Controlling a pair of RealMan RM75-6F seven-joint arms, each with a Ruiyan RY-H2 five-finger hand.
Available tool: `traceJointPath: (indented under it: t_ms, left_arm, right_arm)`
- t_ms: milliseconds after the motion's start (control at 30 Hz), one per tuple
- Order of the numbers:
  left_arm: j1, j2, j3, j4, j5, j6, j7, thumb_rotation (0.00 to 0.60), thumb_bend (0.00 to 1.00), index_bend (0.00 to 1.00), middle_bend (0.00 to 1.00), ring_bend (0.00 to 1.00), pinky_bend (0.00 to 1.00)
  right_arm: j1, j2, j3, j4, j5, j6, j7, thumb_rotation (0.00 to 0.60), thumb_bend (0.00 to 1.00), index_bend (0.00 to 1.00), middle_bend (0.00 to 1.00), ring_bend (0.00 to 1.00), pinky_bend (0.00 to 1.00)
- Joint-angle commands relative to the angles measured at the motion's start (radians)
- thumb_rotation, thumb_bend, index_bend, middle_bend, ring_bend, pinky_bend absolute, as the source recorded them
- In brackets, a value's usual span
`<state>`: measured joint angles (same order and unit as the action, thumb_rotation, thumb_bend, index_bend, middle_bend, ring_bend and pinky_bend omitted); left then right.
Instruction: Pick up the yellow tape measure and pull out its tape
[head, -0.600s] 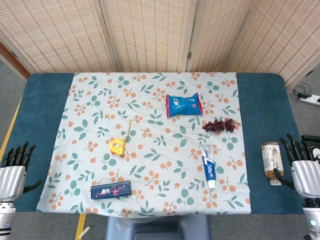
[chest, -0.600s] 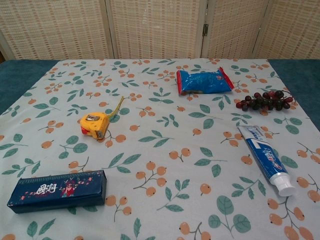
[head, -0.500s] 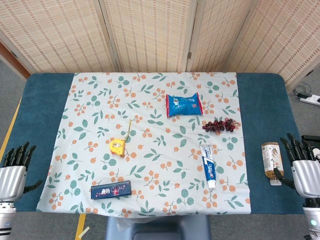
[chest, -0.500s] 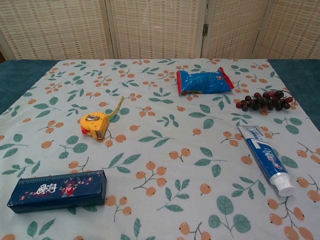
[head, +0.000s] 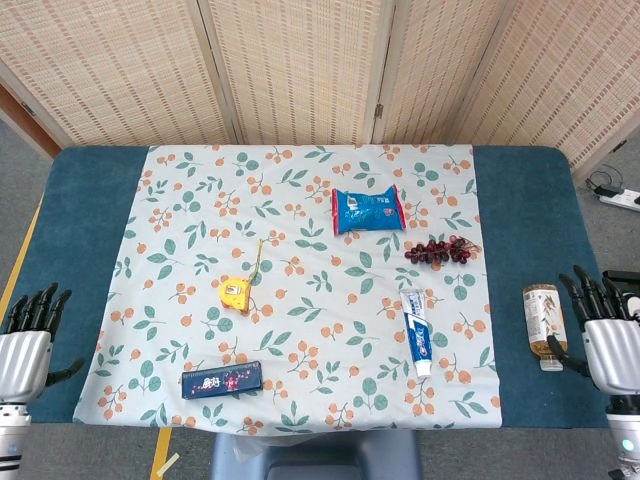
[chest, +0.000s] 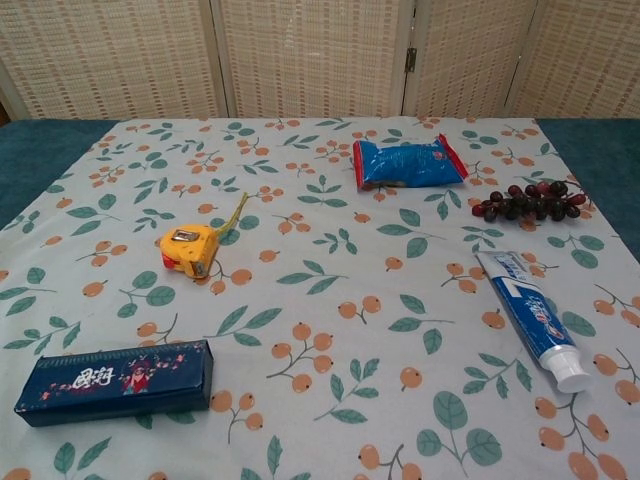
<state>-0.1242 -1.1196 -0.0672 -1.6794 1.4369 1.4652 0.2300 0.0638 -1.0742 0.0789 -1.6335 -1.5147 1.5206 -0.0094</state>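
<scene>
Yellow tape measure (head: 236, 293) is seen lying on the floral cloth (head: 300, 160), left of centre, w/ a short bit of tape (head: 259, 258) drawn out toward the far side. Left hand (head: 28, 345) is kept at the near-left table edge, right hand (head: 598, 335) near-right beside a bottle (head: 543, 322); both are spread, nothing held.

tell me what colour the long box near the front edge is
Dark navy blue box with pink floral print and white characters, clearest in the chest view.
</scene>
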Motion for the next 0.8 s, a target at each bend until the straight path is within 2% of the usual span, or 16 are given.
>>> traceJointPath:
  t_ms: [33, 200, 333, 500, 667, 800]
  left_arm:
    - [-0.011, 0.001, -0.005, 0.002, 0.008, -0.009, -0.005, 0.600, 0.19, 0.00, 0.00, 0.00, 0.00]
    - [-0.063, 0.001, -0.022, 0.016, 0.039, -0.055, -0.030, 0.600, 0.19, 0.00, 0.00, 0.00, 0.00]
    - [-0.137, -0.007, -0.039, 0.041, 0.074, -0.134, -0.125, 0.600, 0.21, 0.03, 0.00, 0.00, 0.00]
    - [-0.243, -0.011, -0.055, 0.077, 0.088, -0.275, -0.273, 0.600, 0.39, 0.07, 0.00, 0.00, 0.00]
    - [-0.364, -0.050, -0.066, 0.141, 0.119, -0.408, -0.351, 0.600, 0.49, 0.10, 0.01, 0.00, 0.00]
    - [-0.441, -0.105, -0.072, 0.205, 0.148, -0.462, -0.406, 0.600, 0.58, 0.14, 0.05, 0.01, 0.00]
  right_arm:
    - [-0.002, 0.005, 0.003, -0.003, -0.001, 0.006, 0.001, 0.600, 0.33, 0.00, 0.01, 0.09, 0.00]
    - [-0.003, 0.015, 0.006, -0.009, -0.004, 0.013, 0.004, 0.600, 0.33, 0.00, 0.01, 0.09, 0.00]
    - [-0.002, 0.021, 0.007, -0.013, -0.007, 0.015, 0.005, 0.600, 0.33, 0.00, 0.01, 0.10, 0.00]
    - [0.000, 0.026, 0.010, -0.021, -0.009, 0.015, 0.008, 0.600, 0.33, 0.00, 0.01, 0.09, 0.00]
    - [0.002, 0.032, 0.010, -0.030, -0.009, 0.012, 0.000, 0.600, 0.33, 0.00, 0.01, 0.09, 0.00]
    - [0.001, 0.034, 0.010, -0.037, -0.009, 0.014, -0.005, 0.600, 0.33, 0.00, 0.01, 0.09, 0.00]
